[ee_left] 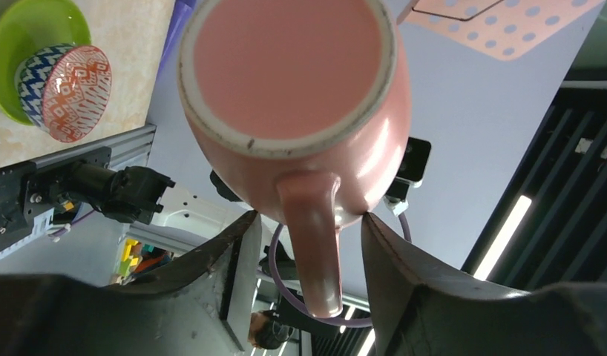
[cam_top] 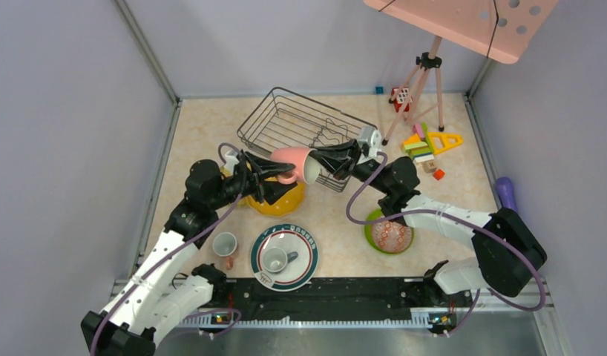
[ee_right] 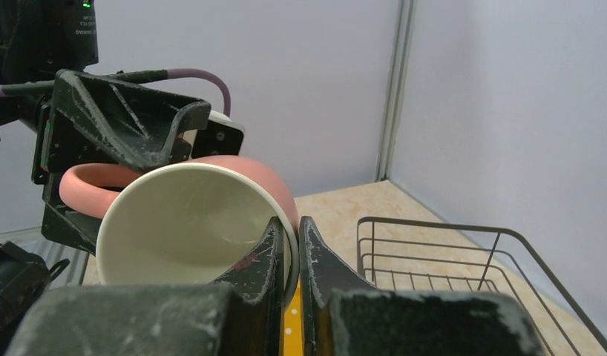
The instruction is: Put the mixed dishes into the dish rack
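A pink mug with a cream inside hangs in the air between both grippers, just in front of the dark wire dish rack. My right gripper is shut on the mug's rim, one finger inside and one outside. My left gripper is open, its fingers on either side of the mug's handle with gaps. The yellow dotted plate lies under the mug. A green-rimmed plate holds a white cup. A patterned bowl sits on the lime plate.
A small white cup stands at the front left. Colourful toy blocks and a tripod stand at the back right. A purple object lies by the right wall. The rack's near rim shows in the right wrist view.
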Robot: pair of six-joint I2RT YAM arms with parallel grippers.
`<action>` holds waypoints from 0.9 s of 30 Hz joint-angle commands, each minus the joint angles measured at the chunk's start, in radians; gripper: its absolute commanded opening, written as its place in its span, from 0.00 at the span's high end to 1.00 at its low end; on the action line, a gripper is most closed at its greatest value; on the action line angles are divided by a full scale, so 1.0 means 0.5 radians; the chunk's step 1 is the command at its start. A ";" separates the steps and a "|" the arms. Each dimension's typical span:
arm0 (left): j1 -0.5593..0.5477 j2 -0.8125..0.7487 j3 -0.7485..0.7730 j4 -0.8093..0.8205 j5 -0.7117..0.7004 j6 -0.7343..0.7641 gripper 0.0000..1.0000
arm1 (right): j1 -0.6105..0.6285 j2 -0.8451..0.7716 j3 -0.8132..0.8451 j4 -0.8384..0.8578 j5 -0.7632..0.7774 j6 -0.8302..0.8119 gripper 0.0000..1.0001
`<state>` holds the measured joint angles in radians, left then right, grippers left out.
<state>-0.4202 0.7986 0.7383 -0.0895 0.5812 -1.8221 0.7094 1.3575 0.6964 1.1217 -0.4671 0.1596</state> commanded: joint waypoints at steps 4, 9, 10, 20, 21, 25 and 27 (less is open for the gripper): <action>-0.080 0.010 0.017 0.159 -0.076 -0.032 0.51 | 0.042 -0.004 0.105 0.452 -0.114 0.106 1.00; -0.115 0.009 0.023 0.141 -0.080 -0.026 0.46 | 0.041 0.013 0.120 0.444 -0.118 0.085 1.00; -0.119 0.005 0.021 0.130 -0.079 -0.026 0.52 | 0.042 0.015 0.122 0.438 -0.121 0.079 1.00; -0.122 -0.030 0.080 -0.028 -0.361 0.343 1.00 | 0.040 -0.045 0.052 0.299 0.046 -0.051 0.51; -0.123 -0.034 0.095 -0.033 -0.429 0.437 1.00 | 0.040 -0.068 0.026 0.281 0.094 -0.078 0.42; -0.122 -0.032 0.181 -0.070 -0.738 0.883 1.00 | 0.035 -0.199 -0.037 0.030 0.225 -0.192 0.28; -0.122 -0.035 0.242 -0.072 -0.923 1.235 1.00 | 0.032 -0.276 -0.083 -0.094 0.283 -0.267 0.26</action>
<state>-0.4816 0.7948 0.7593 -0.1890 0.3271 -1.5394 0.7166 1.3243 0.6735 1.1263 -0.4011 0.0998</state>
